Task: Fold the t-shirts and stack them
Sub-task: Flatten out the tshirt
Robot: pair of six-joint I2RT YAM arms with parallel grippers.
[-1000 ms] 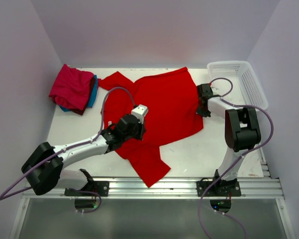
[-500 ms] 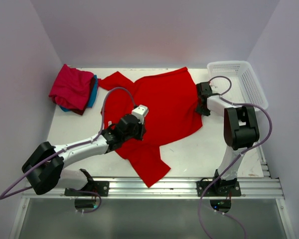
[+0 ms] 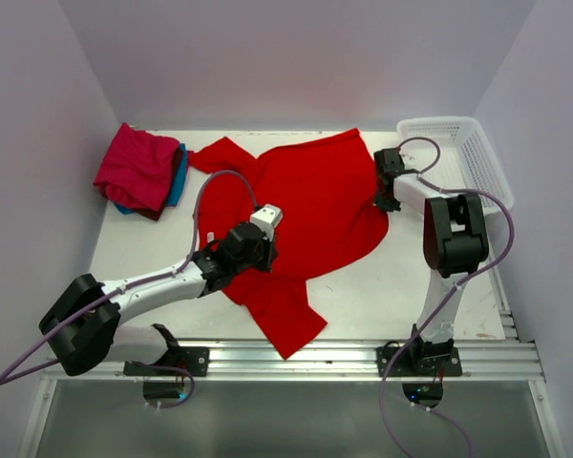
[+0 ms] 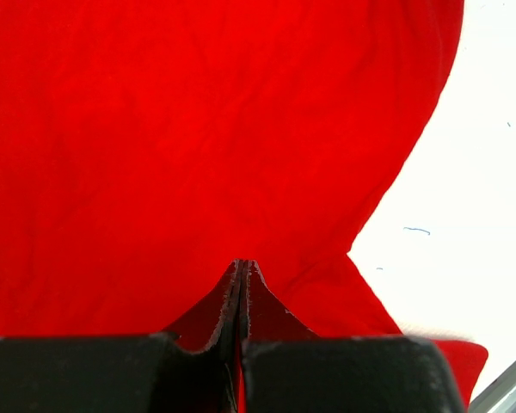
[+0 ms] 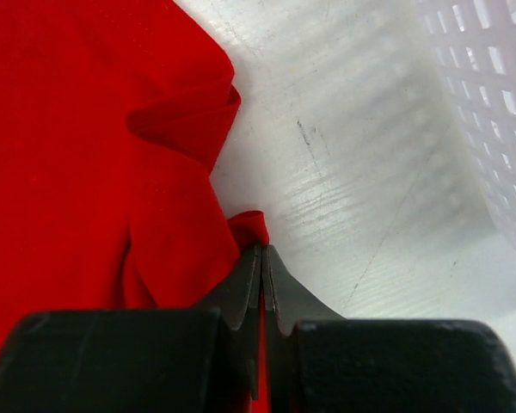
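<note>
The large bright red t-shirt lies spread out in the middle of the table, one sleeve trailing toward the near edge. My left gripper is raised over its lower left part; in the left wrist view its jaws are shut with red cloth pinched between them. My right gripper sits at the shirt's right edge, shut on a small fold of the hem, as the tips show. A folded crimson-pink t-shirt lies on a teal-blue one at the back left.
A white plastic mesh basket stands at the back right, close beside my right gripper; its wall fills the right wrist view's upper right. Walls enclose the table on three sides. A metal rail runs along the near edge.
My right gripper has moved toward the back with the shirt's right edge, and the lower right hem has drawn in and rounded. The left gripper has barely moved.
</note>
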